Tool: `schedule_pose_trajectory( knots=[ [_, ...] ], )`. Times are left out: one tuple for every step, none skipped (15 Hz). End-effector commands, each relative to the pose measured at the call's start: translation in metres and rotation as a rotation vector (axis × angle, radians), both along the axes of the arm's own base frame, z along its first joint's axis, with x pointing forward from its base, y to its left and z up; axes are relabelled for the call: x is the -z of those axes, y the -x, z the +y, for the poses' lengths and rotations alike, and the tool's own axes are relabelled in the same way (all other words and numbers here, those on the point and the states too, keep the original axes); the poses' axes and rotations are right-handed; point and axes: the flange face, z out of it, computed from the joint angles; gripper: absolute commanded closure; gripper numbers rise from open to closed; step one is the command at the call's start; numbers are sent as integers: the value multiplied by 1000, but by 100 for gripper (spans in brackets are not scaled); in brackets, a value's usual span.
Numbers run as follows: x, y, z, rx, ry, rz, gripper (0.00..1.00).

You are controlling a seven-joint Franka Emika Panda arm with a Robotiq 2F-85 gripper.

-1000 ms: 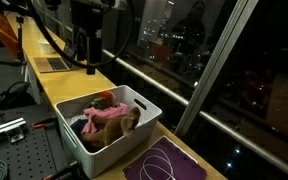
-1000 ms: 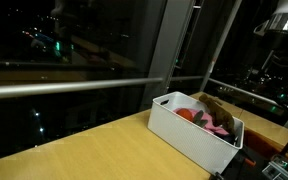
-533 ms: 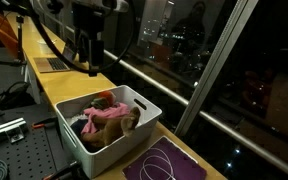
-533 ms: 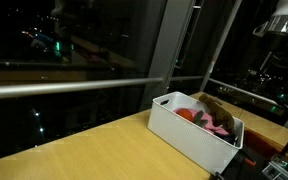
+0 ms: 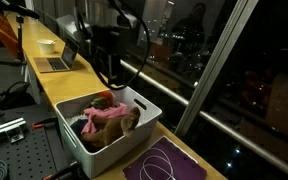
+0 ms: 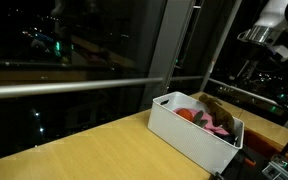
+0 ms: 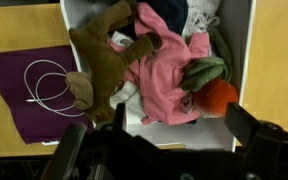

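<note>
pink fleece garment (image 7: 169, 80) lies mid-frame in wrist view, heaped in white rectangular plastic bin (image 7: 241, 50) beside brown plush toy (image 7: 102, 55); gripper (image 7: 184, 128) hangs above, jaws spread wide and empty; best lowered centred, clear of bin walls.

**Open gripper above a full bin**

The gripper (image 7: 182, 128) hangs with jaws wide over the white bin (image 7: 241, 50). A brown plush (image 7: 104, 52) lies across a pink cloth (image 7: 166, 78). To the left, a cable (image 7: 46, 85) loops on a purple mat (image 7: 9, 95).
</note>
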Motion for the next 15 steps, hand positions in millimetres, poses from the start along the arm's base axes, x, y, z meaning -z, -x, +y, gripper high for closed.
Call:
schedule_pose_trajectory(
  knots=[
    [29,-32,-3,-43,56,-4,0],
    [39,-36,-8,-50,79,1,0],
    [48,-40,-11,-58,99,7,0],
    [60,-41,-15,-68,121,20,0],
    [71,-42,-18,-77,139,30,0],
    [83,-41,-22,-85,153,43,0],
    [95,-41,-24,-91,161,54,0],
    [106,-41,-26,-92,165,62,0],
    [116,-41,-28,-94,168,70,0],
    [126,-40,-31,-94,172,76,0],
    [134,-40,-35,-92,174,81,0],
    [141,-40,-42,-89,179,87,0],
    [147,-40,-47,-86,185,89,0],
    [152,-40,-54,-80,193,92,0],
    [157,-40,-60,-76,200,94,0]
  ],
)
